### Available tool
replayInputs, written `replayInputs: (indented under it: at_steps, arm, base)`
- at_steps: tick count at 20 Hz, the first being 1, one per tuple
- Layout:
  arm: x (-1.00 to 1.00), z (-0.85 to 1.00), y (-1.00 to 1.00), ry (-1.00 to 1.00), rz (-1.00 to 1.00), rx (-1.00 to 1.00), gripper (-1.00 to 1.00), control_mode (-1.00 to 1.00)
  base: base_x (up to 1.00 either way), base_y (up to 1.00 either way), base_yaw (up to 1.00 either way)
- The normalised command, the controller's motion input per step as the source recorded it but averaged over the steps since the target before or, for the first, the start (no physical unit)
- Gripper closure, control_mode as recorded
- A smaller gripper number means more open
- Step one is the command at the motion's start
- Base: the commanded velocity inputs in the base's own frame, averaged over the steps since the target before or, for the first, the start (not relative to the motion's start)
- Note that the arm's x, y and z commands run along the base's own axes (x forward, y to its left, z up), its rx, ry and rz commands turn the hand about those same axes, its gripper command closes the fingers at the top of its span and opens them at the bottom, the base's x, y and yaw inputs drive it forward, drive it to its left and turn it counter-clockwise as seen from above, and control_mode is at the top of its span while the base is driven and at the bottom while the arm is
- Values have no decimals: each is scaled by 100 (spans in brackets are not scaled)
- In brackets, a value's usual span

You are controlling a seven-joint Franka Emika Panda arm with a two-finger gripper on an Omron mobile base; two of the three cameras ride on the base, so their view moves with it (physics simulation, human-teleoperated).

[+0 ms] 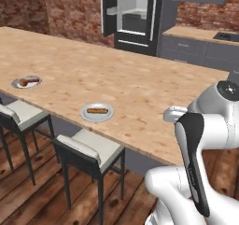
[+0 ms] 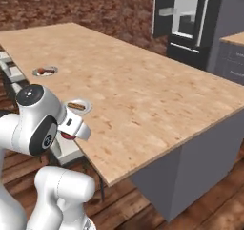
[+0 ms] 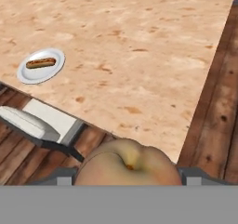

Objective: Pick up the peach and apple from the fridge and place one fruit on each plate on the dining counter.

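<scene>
- The round yellowish-orange peach sits pinched between the gripper's closed fingers, above the edge of the light wood-grain dining counter.
- A pale round plate nearby holds a hot dog.
- A padded chair stands below it.

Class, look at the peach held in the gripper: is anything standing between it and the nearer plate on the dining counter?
On the path, nothing visible: bare counter top lies between the peach and the nearer plate. The plate itself already holds a hot dog.
</scene>
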Motion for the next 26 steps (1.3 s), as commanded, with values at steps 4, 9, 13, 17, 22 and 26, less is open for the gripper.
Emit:
replayInputs:
  at_steps: [4, 9, 13, 17, 22, 26]
  arm:
    - [0, 0, 0, 0, 0, 0, 100, 100]
    - [0, 0, 0, 0, 0, 0, 100, 100]
    - [0, 0, 0, 0, 0, 0, 100, 100]
    - [0, 0, 0, 0, 0, 0, 100, 100]
    - [0, 0, 0, 0, 0, 0, 100, 100]
    - [0, 0, 0, 0, 0, 0, 100, 100]
  base:
    - [9, 46, -41]
    - [2, 49, -40]
    - [0, 47, -41]
    - [0, 44, -42]
    - [-2, 40, -44]
    - [-24, 35, -41]
